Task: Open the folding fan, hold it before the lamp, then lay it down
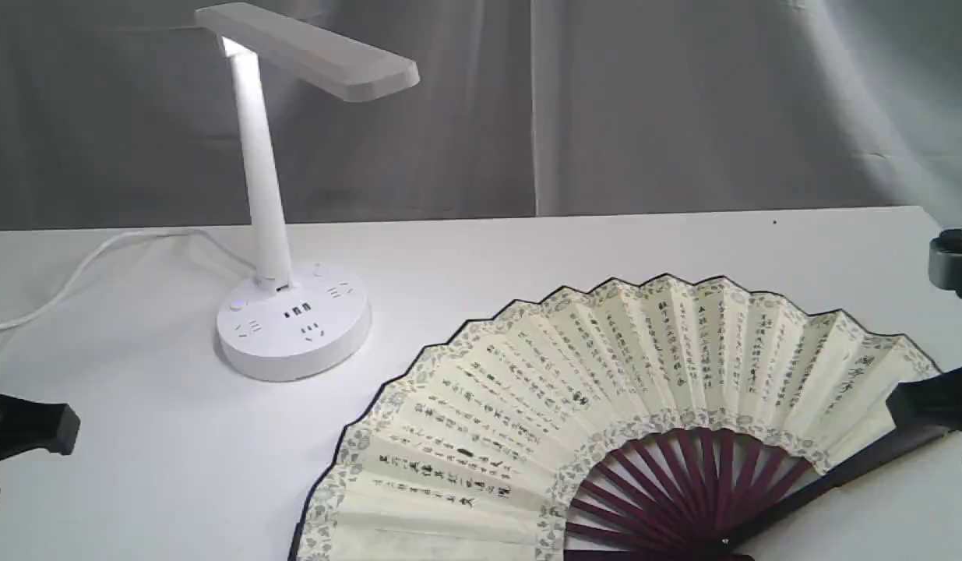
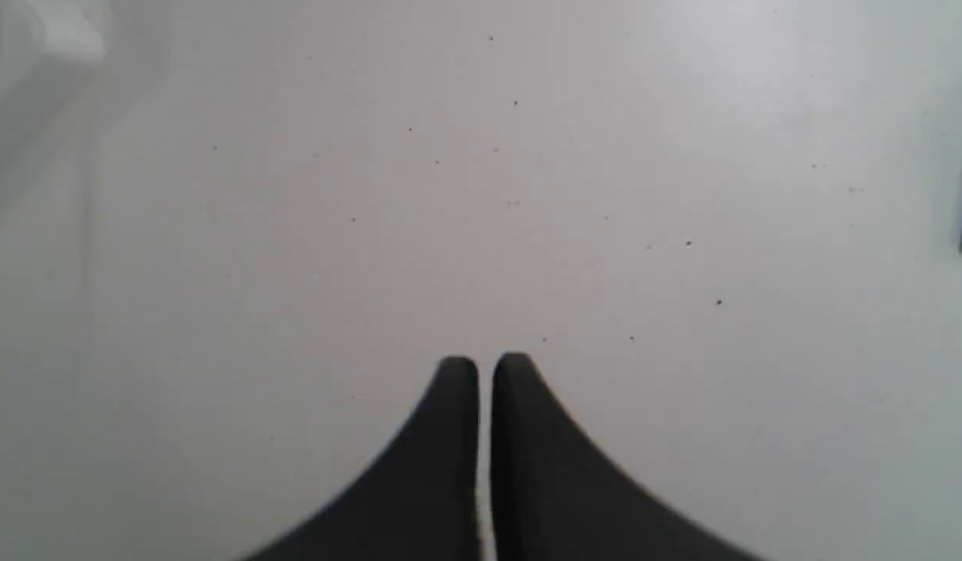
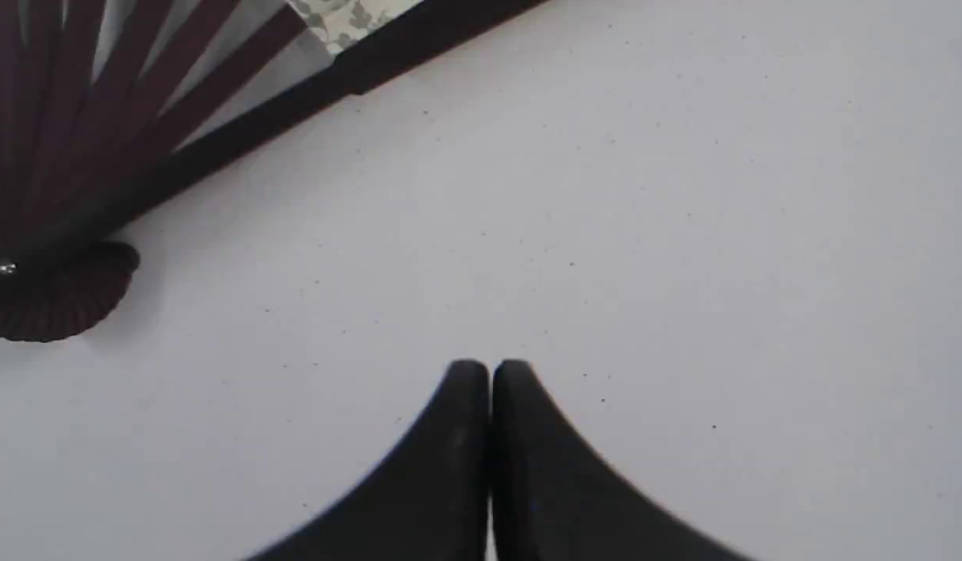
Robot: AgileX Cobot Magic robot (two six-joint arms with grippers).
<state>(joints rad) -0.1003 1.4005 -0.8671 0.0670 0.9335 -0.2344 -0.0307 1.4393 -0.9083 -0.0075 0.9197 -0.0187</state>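
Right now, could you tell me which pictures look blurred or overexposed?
Exterior view: sharp, calligraphy on the folding fan legible as columns; the lamp blows out white under its head. Left wrist view: the left tool soft-edged, specks on the table crisper. Right wrist view: the right tool blurs likewise; the fan's ribs slightly soft.

Soft, even brightness. The lamp [image 1: 260, 179] glows brightest just under its head, seemingly lit; a faint shadow hugs its base. Wrist views are hazy, the left gripper [image 2: 485, 362] and right gripper [image 3: 490, 368] blurred at their edges.

The folding fan [image 1: 605, 405] bears columns of black calligraphy, too small to read.
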